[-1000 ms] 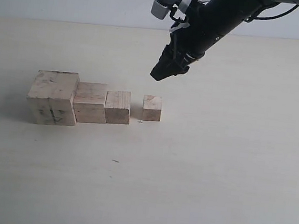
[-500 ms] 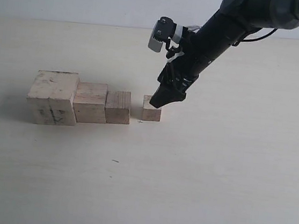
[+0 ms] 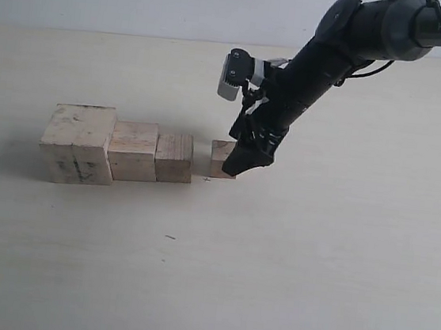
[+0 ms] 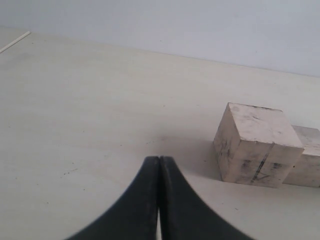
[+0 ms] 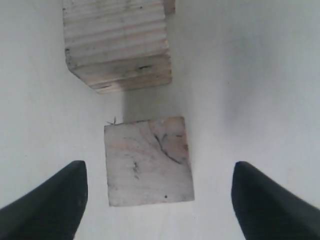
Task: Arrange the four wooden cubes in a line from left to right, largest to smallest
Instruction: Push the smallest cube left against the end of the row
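Bearing dark scratches, pale smallest cube [image 5: 148, 161]

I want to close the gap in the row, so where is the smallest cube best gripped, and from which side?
Grip the smallest cube on the two flat side faces that do not face the neighbouring cube, coming from above. It lies flat and square, the gap to that neighbour looks narrow, and the open right gripper straddles those free faces.
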`<action>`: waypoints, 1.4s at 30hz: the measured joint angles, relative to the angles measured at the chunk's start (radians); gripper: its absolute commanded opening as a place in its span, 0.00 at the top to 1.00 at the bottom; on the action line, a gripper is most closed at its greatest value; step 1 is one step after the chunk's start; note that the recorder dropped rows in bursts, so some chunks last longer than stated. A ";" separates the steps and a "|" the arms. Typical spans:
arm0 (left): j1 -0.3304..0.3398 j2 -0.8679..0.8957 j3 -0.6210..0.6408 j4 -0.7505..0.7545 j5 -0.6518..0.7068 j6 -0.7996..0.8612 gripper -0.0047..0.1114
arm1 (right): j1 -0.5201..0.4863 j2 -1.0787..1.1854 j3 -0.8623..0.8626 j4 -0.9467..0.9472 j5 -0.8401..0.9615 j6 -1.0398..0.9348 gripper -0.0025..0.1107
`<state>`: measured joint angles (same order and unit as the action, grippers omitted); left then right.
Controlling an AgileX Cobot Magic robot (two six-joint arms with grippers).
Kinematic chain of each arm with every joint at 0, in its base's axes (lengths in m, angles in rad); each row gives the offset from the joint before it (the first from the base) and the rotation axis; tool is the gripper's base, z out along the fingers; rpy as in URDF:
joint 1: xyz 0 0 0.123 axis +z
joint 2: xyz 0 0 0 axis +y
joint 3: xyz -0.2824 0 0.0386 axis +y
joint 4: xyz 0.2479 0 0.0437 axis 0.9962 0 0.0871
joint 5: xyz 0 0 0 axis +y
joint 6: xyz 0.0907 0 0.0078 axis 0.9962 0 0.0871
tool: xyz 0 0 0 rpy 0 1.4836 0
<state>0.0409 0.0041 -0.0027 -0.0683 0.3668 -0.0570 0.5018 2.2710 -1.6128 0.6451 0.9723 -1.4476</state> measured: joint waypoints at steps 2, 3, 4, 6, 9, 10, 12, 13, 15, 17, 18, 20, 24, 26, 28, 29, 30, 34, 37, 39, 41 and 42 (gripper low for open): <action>0.000 0.000 0.000 0.000 0.000 0.000 0.96 | 0.000 0.005 0.000 0.002 -0.001 0.000 0.34; 0.000 0.000 0.000 0.000 0.000 0.000 0.96 | 0.000 0.005 0.000 0.004 -0.003 0.000 0.34; 0.000 0.000 0.000 0.000 0.000 0.000 0.96 | 0.000 0.005 0.000 0.004 -0.002 0.000 0.34; 0.000 0.000 0.000 0.000 0.000 0.000 0.96 | 0.000 0.005 0.000 0.008 -0.005 0.000 0.34; 0.000 0.000 0.000 0.000 0.000 0.000 0.96 | 0.000 0.007 0.000 0.012 -0.005 0.000 0.35; 0.000 0.000 0.000 0.000 0.000 0.000 0.96 | 0.000 0.009 0.000 0.012 -0.005 0.000 0.35; 0.000 0.000 0.000 0.000 0.000 0.000 0.96 | 0.000 0.013 0.000 0.014 -0.009 0.000 0.35; 0.000 0.000 0.000 0.000 0.000 0.000 0.96 | 0.000 0.013 0.000 0.016 -0.010 0.000 0.35; 0.000 0.000 0.000 0.000 0.000 0.000 0.96 | 0.000 0.015 0.000 0.016 -0.013 0.000 0.37; 0.000 0.000 0.000 0.000 0.000 0.000 0.96 | 0.000 0.015 0.000 0.018 -0.015 0.000 0.42; 0.000 0.000 0.000 0.000 0.000 0.000 0.96 | 0.000 0.015 0.000 0.018 -0.015 0.000 0.46; 0.000 0.000 0.000 0.000 0.000 0.000 0.96 | 0.000 0.015 0.000 0.018 -0.015 0.000 0.55; 0.000 0.000 0.000 0.000 0.000 0.000 0.96 | 0.000 0.015 0.000 0.020 -0.018 0.000 0.73; 0.000 0.000 0.000 0.000 0.000 0.000 0.96 | 0.000 0.015 0.000 0.020 -0.018 0.000 0.83; 0.000 0.000 0.000 0.000 0.000 0.000 0.96 | 0.000 0.015 0.000 0.020 -0.018 0.007 0.88; 0.000 0.000 0.000 0.000 0.000 0.000 0.96 | 0.003 0.015 0.000 0.020 -0.019 0.011 0.89; 0.000 0.000 0.000 0.000 0.000 0.000 0.96 | 0.004 0.015 0.000 0.020 -0.019 0.014 0.90; 0.000 0.000 0.000 0.000 0.000 0.000 0.96 | 0.024 0.015 0.000 0.010 -0.019 0.019 0.90; 0.000 0.000 0.000 0.000 0.000 0.000 0.96 | 0.052 0.015 0.000 0.008 -0.019 0.019 0.90; 0.000 0.000 0.000 0.000 0.000 0.000 0.96 | 0.072 0.015 0.000 -0.003 -0.019 0.019 0.90; 0.000 0.000 0.000 0.000 0.000 0.000 0.96 | 0.084 0.013 0.000 -0.025 -0.023 0.019 0.90; 0.000 0.000 0.000 0.000 0.000 0.000 0.96 | 0.092 0.011 0.000 -0.035 -0.023 0.021 0.90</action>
<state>0.0409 0.0041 -0.0027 -0.0683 0.3668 -0.0570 0.5935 2.2822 -1.6128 0.6105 0.9490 -1.4262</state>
